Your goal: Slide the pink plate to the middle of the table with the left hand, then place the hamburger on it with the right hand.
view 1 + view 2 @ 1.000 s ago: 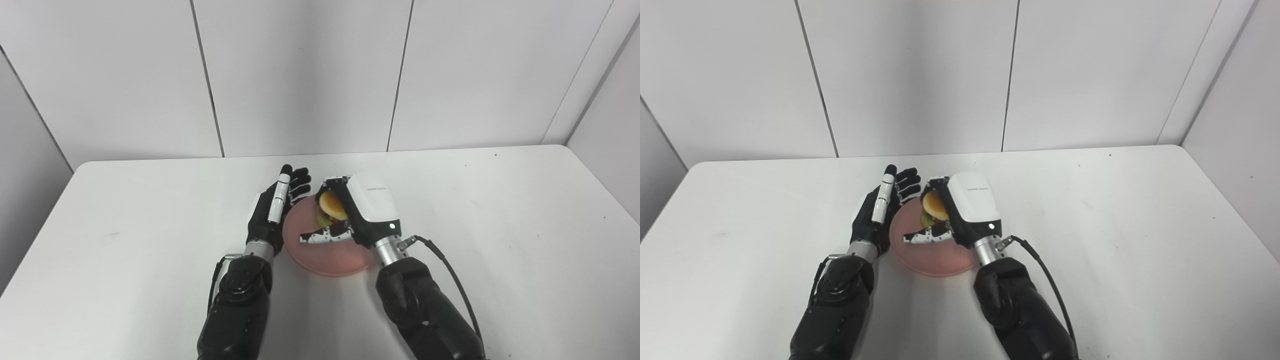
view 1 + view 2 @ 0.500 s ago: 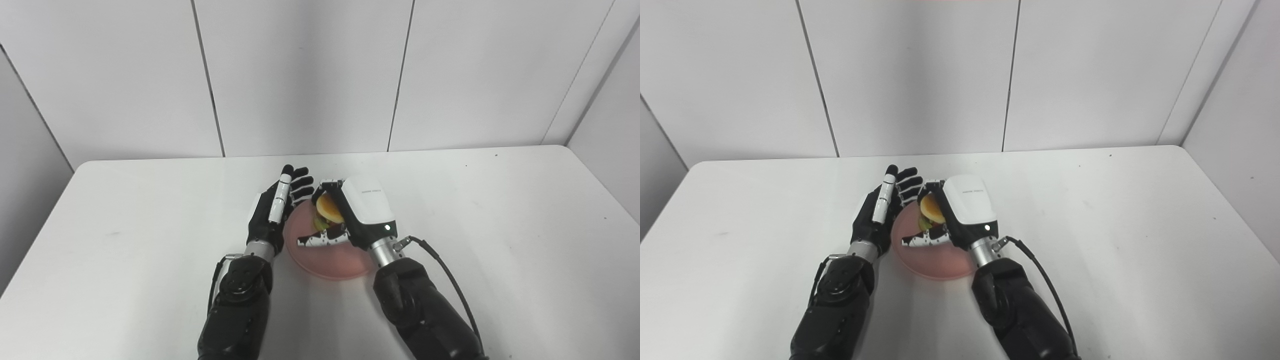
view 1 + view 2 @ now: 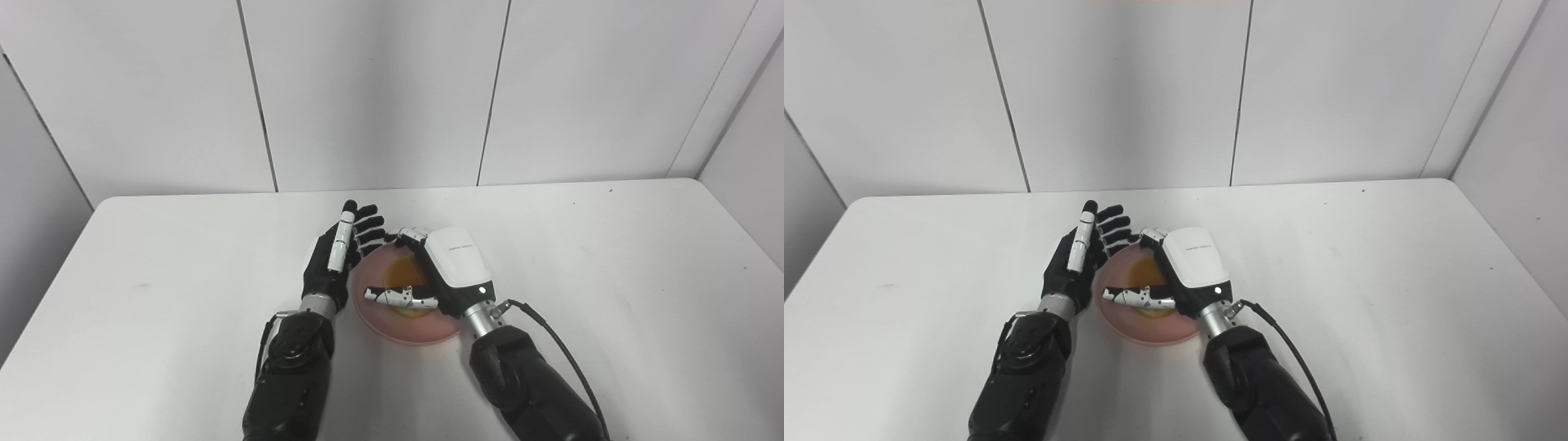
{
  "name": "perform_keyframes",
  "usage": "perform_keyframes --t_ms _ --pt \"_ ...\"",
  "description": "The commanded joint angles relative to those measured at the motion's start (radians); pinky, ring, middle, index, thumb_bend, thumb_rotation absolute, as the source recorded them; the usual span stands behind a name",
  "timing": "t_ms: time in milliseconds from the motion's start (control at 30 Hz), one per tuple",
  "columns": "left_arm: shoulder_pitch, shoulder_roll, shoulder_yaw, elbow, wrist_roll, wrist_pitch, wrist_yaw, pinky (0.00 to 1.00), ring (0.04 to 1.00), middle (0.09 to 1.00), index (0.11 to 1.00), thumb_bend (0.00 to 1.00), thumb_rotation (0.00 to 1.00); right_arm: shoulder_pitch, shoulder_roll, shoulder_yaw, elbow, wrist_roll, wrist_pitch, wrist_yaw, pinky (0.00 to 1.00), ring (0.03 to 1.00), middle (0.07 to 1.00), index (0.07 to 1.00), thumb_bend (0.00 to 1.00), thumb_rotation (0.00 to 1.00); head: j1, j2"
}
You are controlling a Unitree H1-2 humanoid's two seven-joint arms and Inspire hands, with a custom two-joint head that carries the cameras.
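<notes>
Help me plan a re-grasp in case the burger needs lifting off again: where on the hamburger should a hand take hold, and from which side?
Probably across the bun's round sides, coming from above and the right. The hamburger lies flat on the pink plate, bun top up, with the right hand spread over it. The left hand stands open against the plate's left edge, blocking that side.

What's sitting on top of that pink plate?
A hamburger lies on the pink plate. The right hand arches over it, hiding its right side; whether it grips the bun is unclear.
</notes>
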Motion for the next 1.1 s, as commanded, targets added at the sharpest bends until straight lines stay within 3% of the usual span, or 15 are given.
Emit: perform_keyframes --t_ms 0,167,433,467,533,633,733,833,933,967,1067 --pt "0.013 0.005 0.000 0.007 0.000 0.037 0.004 0.66 0.709 0.720 0.686 0.64 0.90 -0.032 -0.008 0.000 -0.009 0.009 -0.051 -0.031 0.63 0.689 0.718 0.711 0.67 0.94 0.000 0.001" --pt "0.013 0.007 -0.003 0.009 0.005 0.030 0.006 0.62 0.696 0.708 0.678 0.64 0.90 -0.032 -0.008 -0.001 -0.013 0.019 -0.055 -0.026 0.64 0.705 0.729 0.720 0.67 0.93 -0.002 0.000" --pt "0.011 0.007 -0.004 0.012 0.004 0.027 0.002 0.68 0.709 0.715 0.681 0.64 0.89 -0.023 -0.005 -0.023 -0.060 0.074 -0.063 -0.009 0.64 0.715 0.747 0.759 0.66 0.93 -0.004 0.001" --pt "0.012 0.006 -0.002 0.011 0.000 0.024 0.000 0.71 0.708 0.708 0.665 0.64 0.89 -0.018 0.002 -0.037 -0.073 0.100 -0.071 -0.013 0.65 0.726 0.761 0.777 0.65 0.96 -0.003 0.002" --pt "0.013 0.004 0.002 0.007 -0.007 0.024 -0.002 0.74 0.715 0.707 0.659 0.64 0.88 -0.012 0.012 -0.059 -0.091 0.139 -0.087 -0.023 0.64 0.721 0.755 0.764 0.66 0.93 -0.003 0.002" --pt "0.017 0.001 0.001 -0.009 -0.002 0.033 0.006 0.78 0.770 0.756 0.684 0.65 0.88 -0.008 0.030 -0.098 -0.120 0.197 -0.111 -0.038 0.64 0.729 0.776 0.780 0.66 0.99 -0.004 0.001" --pt "0.020 0.000 -0.002 -0.010 0.016 0.014 0.026 0.77 0.794 0.782 0.699 0.66 0.89 -0.005 0.055 -0.145 -0.142 0.272 -0.132 -0.042 0.65 0.745 0.798 0.794 0.66 1.00 -0.004 0.000" --pt "0.030 -0.003 -0.015 -0.017 0.064 -0.038 0.078 0.76 0.812 0.801 0.723 0.66 0.89 -0.004 0.078 -0.200 -0.150 0.363 -0.151 -0.037 0.67 0.772 0.823 0.811 0.66 1.00 -0.001 0.000" --pt "0.044 -0.009 -0.021 -0.025 0.105 -0.089 0.124 0.79 0.836 0.824 0.765 0.67 0.89 -0.003 0.101 -0.257 -0.128 0.482 -0.182 -0.018 0.70 0.797 0.840 0.820 0.62 1.00 0.000 0.000" --pt "0.048 -0.011 -0.021 -0.025 0.115 -0.112 0.139 0.85 0.869 0.856 0.796 0.69 0.89 -0.002 0.111 -0.281 -0.107 0.538 -0.195 -0.009 0.73 0.792 0.837 0.820 0.63 0.99 0.001 0.000" --pt "0.057 -0.010 -0.038 -0.014 0.204 -0.163 0.236 0.89 0.907 0.900 0.850 0.74 0.91 -0.003 0.135 -0.341 -0.047 0.669 -0.240 0.015 0.78 0.810 0.854 0.845 0.65 1.00 0.001 0.001"
